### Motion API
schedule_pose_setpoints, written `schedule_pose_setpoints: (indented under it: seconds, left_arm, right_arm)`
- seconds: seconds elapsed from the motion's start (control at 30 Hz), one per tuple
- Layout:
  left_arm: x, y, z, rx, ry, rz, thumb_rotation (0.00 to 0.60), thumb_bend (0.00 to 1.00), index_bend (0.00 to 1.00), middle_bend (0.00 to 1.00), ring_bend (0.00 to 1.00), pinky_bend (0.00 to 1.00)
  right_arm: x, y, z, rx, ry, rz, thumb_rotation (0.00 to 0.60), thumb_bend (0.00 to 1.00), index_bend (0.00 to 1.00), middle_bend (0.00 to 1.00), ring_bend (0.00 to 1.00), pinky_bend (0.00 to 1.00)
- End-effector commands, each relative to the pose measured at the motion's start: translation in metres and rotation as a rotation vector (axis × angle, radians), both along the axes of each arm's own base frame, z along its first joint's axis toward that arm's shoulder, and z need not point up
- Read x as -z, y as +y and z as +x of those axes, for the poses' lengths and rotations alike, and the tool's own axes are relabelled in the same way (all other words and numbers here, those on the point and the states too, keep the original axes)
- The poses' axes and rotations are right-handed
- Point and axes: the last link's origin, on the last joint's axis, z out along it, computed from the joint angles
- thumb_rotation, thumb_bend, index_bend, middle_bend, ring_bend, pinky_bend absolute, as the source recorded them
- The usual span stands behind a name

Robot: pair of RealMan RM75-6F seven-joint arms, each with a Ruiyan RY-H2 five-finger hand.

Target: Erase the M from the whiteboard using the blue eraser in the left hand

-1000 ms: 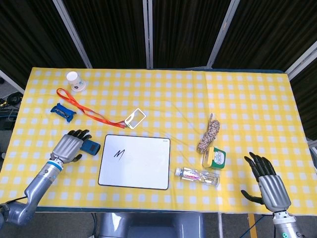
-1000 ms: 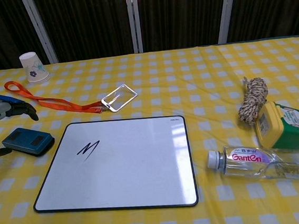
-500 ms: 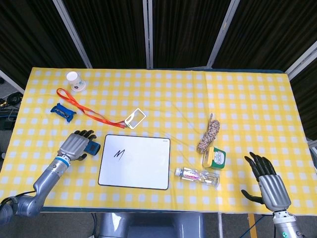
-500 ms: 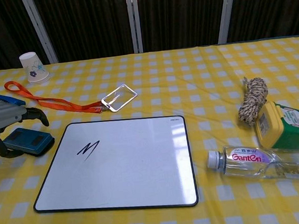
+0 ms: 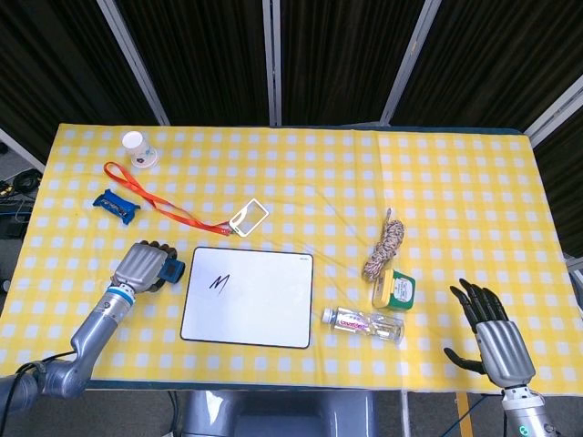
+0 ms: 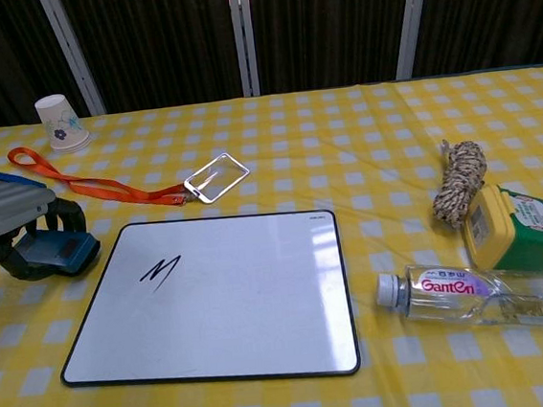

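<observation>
The whiteboard (image 5: pixel 248 298) (image 6: pixel 213 296) lies flat near the table's front, with a black M (image 5: pixel 219 283) (image 6: pixel 160 268) in its upper left part. Just left of the board the blue eraser (image 5: pixel 173 270) (image 6: pixel 63 254) lies on the cloth. My left hand (image 5: pixel 144 266) (image 6: pixel 8 212) covers it from the left, fingers curled down over its far edge and thumb against its near side, gripping it. My right hand (image 5: pixel 487 332) hovers at the front right corner with fingers spread and nothing in it; the chest view does not show it.
A water bottle (image 5: pixel 363 323) lies right of the board, with a green and yellow box (image 5: pixel 393 289) and a rope bundle (image 5: pixel 386 246) behind it. An orange lanyard (image 5: pixel 155 202) with a badge holder (image 5: pixel 249 217), a blue object (image 5: pixel 117 203) and a paper cup (image 5: pixel 137 148) lie at the back left.
My left hand has slid right onto the eraser and its fingers and thumb have curled around it. The right hand has not moved.
</observation>
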Motion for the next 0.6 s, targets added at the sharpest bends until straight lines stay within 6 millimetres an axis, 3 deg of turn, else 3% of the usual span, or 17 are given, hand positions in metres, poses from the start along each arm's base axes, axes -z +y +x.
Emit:
schedule_pose_setpoints:
  seconds: [0.03,0.27,0.43,0.6]
  left_arm:
    - [0.003,-0.002,0.000,0.033,-0.056,0.044,0.600,0.56,0.72,0.56,0.52,0.50]
    - [-0.002,-0.005,0.007,0.074,-0.125,0.081,0.600,0.57,0.75,0.59,0.55,0.52]
    - [-0.005,-0.010,0.025,0.128,-0.216,0.089,0.600,0.57,0.76,0.59,0.55,0.52]
    - [0.007,-0.020,0.045,0.184,-0.270,0.056,0.600,0.57,0.77,0.60,0.56,0.53]
  right_arm:
    - [0.000,0.000,0.000,0.001,0.000,0.001,0.600,0.06,0.00,0.00,0.00,0.00]
    - [0.001,0.000,0.000,-0.001,0.001,0.003,0.600,0.06,0.00,0.00,0.00,0.00]
    - [0.001,0.001,0.001,-0.004,0.001,0.002,0.600,0.06,0.00,0.00,0.00,0.00]
    - [-0.001,0.001,0.001,-0.004,-0.006,-0.004,0.600,0.06,0.00,0.00,0.00,0.00]
